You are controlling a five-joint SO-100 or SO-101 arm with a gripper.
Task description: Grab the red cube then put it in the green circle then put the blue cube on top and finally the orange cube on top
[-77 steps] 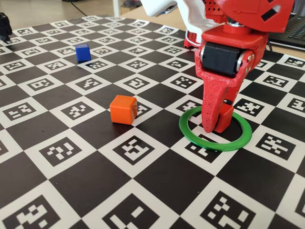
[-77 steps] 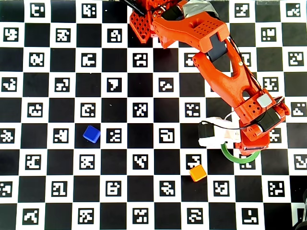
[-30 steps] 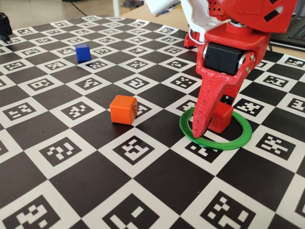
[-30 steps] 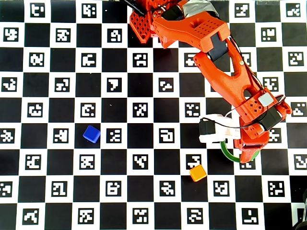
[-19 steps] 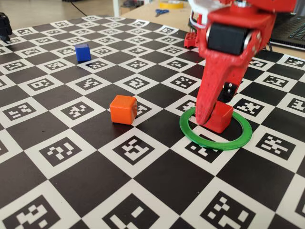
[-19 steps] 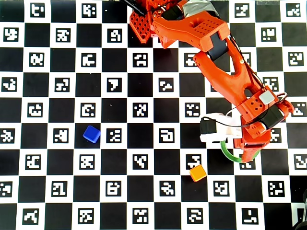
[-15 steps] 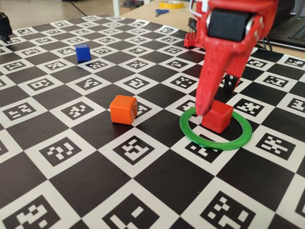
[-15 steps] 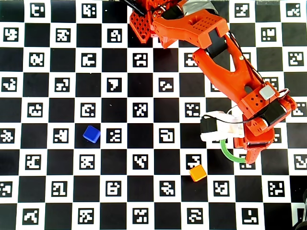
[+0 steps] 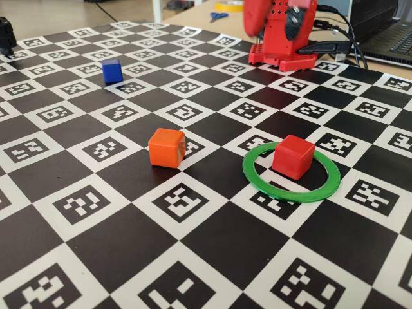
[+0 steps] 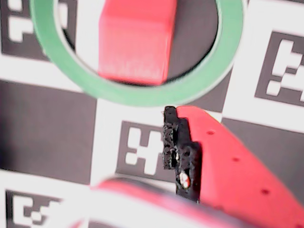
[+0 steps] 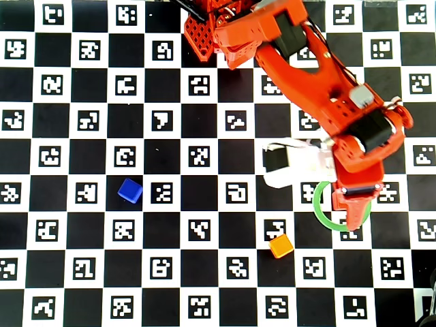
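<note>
In the fixed view the red cube (image 9: 293, 156) sits on the bench (image 9: 212, 251) inside the green circle (image 9: 291, 172), with the orange cube (image 9: 167, 147) to its left outside the ring, the blue cube (image 9: 112, 71) far back, and the end effector at the top edge of the frame. In the wrist view one red finger (image 10: 228, 161) with a black pad lies just below the ring, clear of the cube, empty; the blur hides how wide the jaws stand. In the overhead view the end effector (image 11: 355, 210) hangs over the ring's right side, the orange cube lower left of it and the blue cube far to its left.
</note>
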